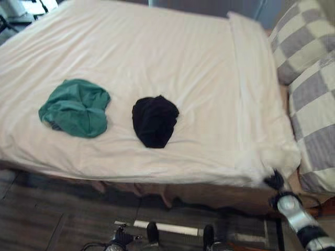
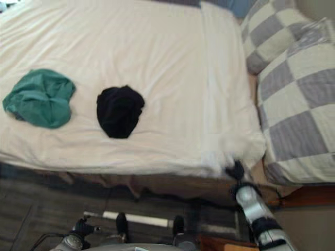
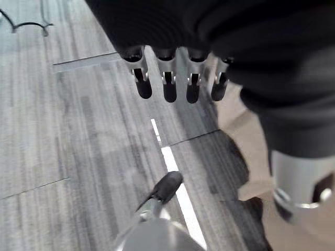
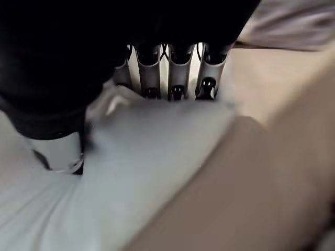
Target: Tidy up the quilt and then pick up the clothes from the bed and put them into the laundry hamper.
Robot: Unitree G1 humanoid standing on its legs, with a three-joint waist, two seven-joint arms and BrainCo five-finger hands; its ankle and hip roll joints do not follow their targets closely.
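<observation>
Right wrist view | my right hand (image 4: 172, 73) fingers curl on the quilt (image 1: 157, 57) corner by the pillows (image 1: 314, 104) | left hand (image 3: 178, 78) loose, low | green shirt (image 1: 76, 107), black shirt (image 1: 154, 121) on bed | I should pull slow, flat.

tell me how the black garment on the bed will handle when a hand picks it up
The black garment lies crumpled in a soft heap on the quilt, so it is probably floppy and will drape and dangle. It looks small and thin, so likely light. It should not roll.
</observation>
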